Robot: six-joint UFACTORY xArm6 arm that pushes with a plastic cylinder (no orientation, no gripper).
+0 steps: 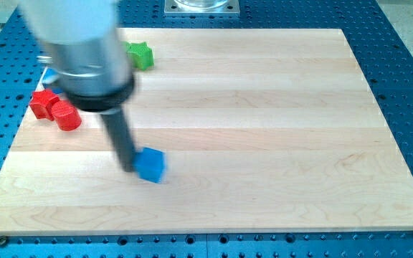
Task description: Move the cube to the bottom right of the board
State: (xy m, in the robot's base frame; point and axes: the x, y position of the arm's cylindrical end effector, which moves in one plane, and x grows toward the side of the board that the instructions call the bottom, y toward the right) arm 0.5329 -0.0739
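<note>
A blue cube (pixel 150 165) sits on the wooden board (pixel 264 107), left of centre and toward the view's bottom. My tip (pixel 126 169) rests on the board right at the cube's left side, touching or nearly touching it. The dark rod rises up and to the left into a blurred grey arm body that hides part of the board's top left.
A green star-shaped block (pixel 140 54) lies near the board's top left. A red star-like block (pixel 44 103) and a red cylinder (pixel 67 116) sit together at the left edge. A sliver of a light blue block (pixel 49 75) shows beside the arm. Blue perforated table surrounds the board.
</note>
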